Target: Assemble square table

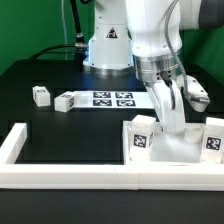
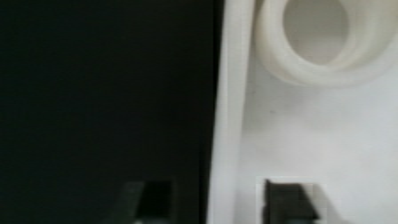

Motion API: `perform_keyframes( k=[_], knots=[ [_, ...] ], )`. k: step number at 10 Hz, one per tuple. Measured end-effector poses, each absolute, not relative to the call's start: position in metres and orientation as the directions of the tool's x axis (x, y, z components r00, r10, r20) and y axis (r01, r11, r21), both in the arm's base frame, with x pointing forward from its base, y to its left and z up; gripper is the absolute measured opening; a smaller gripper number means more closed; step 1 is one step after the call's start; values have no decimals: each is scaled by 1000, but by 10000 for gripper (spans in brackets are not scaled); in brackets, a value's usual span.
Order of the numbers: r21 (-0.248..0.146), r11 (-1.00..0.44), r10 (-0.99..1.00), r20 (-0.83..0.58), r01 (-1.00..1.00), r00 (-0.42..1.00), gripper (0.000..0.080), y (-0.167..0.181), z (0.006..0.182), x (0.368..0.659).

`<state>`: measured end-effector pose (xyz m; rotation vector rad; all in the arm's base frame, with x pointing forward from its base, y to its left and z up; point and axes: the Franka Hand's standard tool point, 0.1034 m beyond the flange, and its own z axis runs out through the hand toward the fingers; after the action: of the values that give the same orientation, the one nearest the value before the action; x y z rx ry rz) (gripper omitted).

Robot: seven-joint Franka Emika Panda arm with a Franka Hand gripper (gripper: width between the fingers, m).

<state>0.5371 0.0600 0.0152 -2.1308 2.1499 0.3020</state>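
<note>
Black fingers [image 2: 151,200] of the end effector [image 2: 222,205] stand apart in the wrist view. The raised rim [image 2: 233,120] of the square top [image 2: 320,130] runs between them, and I see a dark gap between one finger and the rim. The jaws are spread and straddle that edge without pressing on it. Just past the rim, one round corner socket [image 2: 285,65] shows as a thick white ring.

From the exterior view, the end effector [image 1: 167,118] hangs straight down from the white arm [image 1: 150,40]. Its tips are at the upper edge of the square top [image 1: 168,148]. That top sits at the near right of the black tabletop [image 1: 60,125], touching the long white bar frame [image 1: 60,170] that runs along the near side and turns up the left.

Two white pieces with black-white tags rise at the top, one [image 1: 140,140] to the left of the end effector and one [image 1: 212,142] to its right. I cannot tell whether they are legs set into it or parts of it.

Farther back, near the arm's base, the marker board [image 1: 112,98] lies flat. To its left are two small leg blocks, one [image 1: 65,101] just beside the board and another [image 1: 40,95] farther left. Both are loose on the tabletop and well apart from the square top.
</note>
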Motion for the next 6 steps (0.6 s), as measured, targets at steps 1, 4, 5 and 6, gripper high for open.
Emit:
perform_keyframes(
  k=[1, 4, 5, 6],
  knots=[
    [71, 2, -978, -209, -997, -16, 120, 60, 15, 537],
    [67, 8, -979, -205, -998, -21, 69, 57, 15, 538],
    [67, 8, -979, -205, -998, -22, 69, 57, 15, 538],
    [67, 8, -979, -205, -998, -22, 69, 57, 15, 538]
  ],
)
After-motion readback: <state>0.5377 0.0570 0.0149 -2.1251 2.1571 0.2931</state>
